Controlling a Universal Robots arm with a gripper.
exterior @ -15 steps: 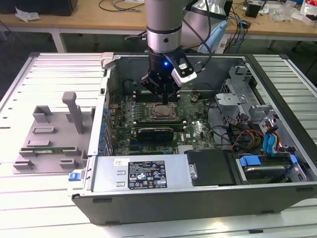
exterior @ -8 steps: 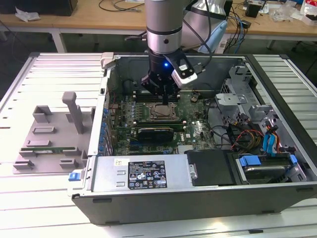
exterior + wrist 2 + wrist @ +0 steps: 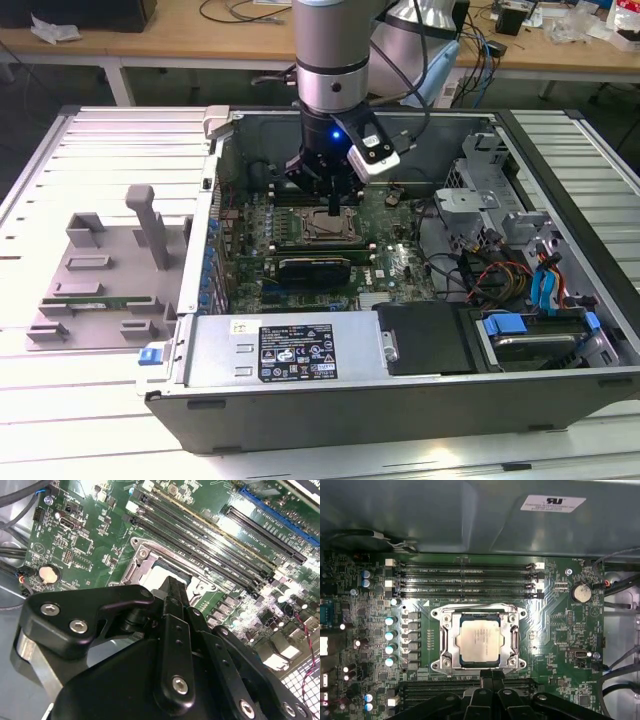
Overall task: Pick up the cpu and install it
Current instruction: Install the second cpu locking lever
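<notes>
The cpu (image 3: 479, 641), a silver square chip, lies flat inside the motherboard socket frame (image 3: 444, 645) in the first wrist view. The frame's metal edges surround it on all sides. In the second wrist view a pale corner of the cpu (image 3: 162, 574) peeks out behind my black fingertips (image 3: 172, 587). My gripper (image 3: 332, 207) hangs just above the socket (image 3: 330, 229) inside the open computer case. The fingers (image 3: 487, 677) sit pressed together beside the socket's edge, with nothing between them.
Empty memory slots (image 3: 465, 580) run along one side of the socket. A grey fixture (image 3: 100, 285) holding a green memory stick sits outside the case on the exterior view's left. The power supply (image 3: 290, 350), drive cage (image 3: 540, 330) and loose cables (image 3: 470, 270) crowd the case.
</notes>
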